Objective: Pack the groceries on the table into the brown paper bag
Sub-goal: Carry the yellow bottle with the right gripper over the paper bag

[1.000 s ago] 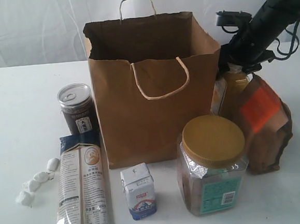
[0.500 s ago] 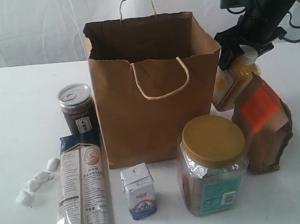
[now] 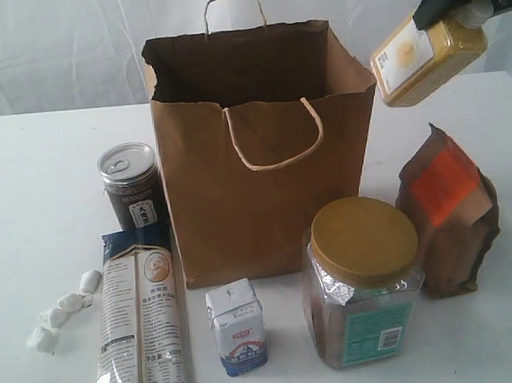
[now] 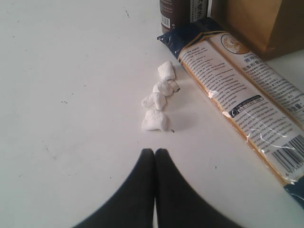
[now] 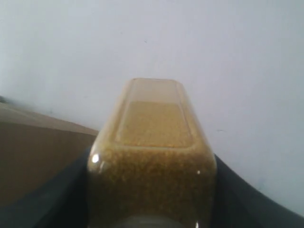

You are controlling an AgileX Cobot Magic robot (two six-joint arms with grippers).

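Right fingers are gripping the yellow bottle near its cap end, holding it tilted in the air just beside the top right corner of the paper bag, clear of the bench; left fingers are sitting closed on nothing, near the sweets. Bottle is looking full, so prob. heavy-ish, stiff, smooth-sided & slippery; I'm judging a firm hold round the neck/shoulder is suiting it best. Counting: 1 bottle, 1 bag, 2 jars (gold-lid jar, silver-lid jar), 1 pouch, 1 noodle packet, 1 carton, 4 sweets
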